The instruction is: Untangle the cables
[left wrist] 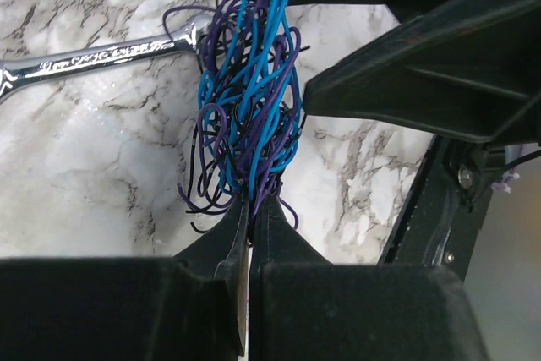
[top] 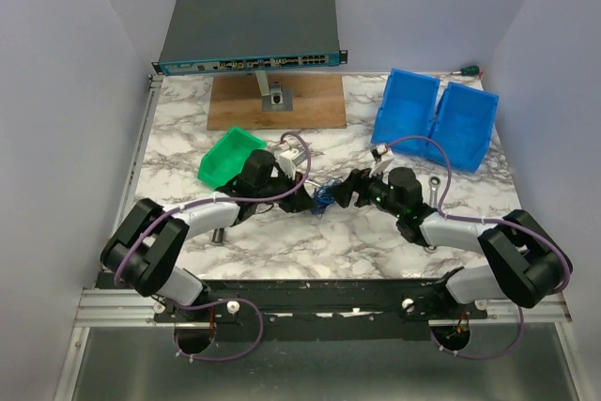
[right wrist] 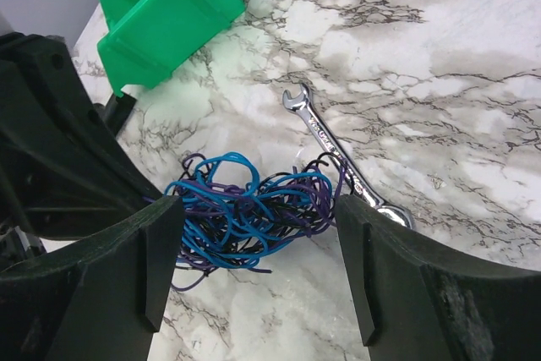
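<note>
The cables [left wrist: 249, 99] are a scribbly ball of thin blue, purple and black wires held up above the marble table [top: 282, 241] between the two arms. My left gripper [left wrist: 254, 200] is shut on the bundle's near end, with strands pinched between its tips. My right gripper [right wrist: 258, 209] is open, one finger on either side of the cables [right wrist: 245, 213], and neither pad presses on them. From above, the cables [top: 326, 196] show as a small blue knot between the left gripper [top: 305, 199] and the right gripper [top: 349, 190].
A silver wrench [right wrist: 330, 137] lies on the marble below the raised bundle, also seen as the wrench [left wrist: 93, 58]. A green bin [top: 230, 157] sits behind the left arm, blue bins [top: 437, 119] at back right. A wooden board [top: 277, 100] and network switch [top: 249, 30] stand at the back.
</note>
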Controlling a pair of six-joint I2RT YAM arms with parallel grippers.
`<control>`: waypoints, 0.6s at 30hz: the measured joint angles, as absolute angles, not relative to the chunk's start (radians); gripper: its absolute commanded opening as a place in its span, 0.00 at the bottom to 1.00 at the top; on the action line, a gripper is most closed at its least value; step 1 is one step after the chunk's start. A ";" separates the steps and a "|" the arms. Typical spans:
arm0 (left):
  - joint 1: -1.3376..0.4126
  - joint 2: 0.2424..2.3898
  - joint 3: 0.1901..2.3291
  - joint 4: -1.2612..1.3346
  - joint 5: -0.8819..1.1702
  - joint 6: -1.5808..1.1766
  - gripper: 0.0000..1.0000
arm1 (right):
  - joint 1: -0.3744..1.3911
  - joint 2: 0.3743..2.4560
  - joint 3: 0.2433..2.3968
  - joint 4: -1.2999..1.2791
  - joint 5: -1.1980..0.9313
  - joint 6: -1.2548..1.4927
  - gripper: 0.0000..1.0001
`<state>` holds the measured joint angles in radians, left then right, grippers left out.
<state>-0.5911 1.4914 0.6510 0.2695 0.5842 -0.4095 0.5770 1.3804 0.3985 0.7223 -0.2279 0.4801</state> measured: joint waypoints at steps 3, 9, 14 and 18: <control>-0.591 1.466 0.635 0.312 0.611 -0.416 0.00 | 0.577 1.385 0.399 0.724 -0.228 0.488 0.84; -0.591 1.438 0.613 0.352 0.622 -0.419 0.00 | 0.577 1.385 0.401 0.718 -0.194 0.511 1.00; -0.591 1.410 0.599 0.358 0.622 -0.419 0.00 | 0.566 1.291 0.367 0.714 -0.131 0.528 0.98; -0.591 1.409 0.599 0.358 0.622 -0.419 0.00 | 0.553 1.212 0.330 0.712 -0.056 0.537 0.95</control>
<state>-0.5911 1.4090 0.5987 0.3584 0.6216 -0.4191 0.5529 1.2121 0.3302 0.7120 -0.0559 0.5373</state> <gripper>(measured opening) 0.024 0.985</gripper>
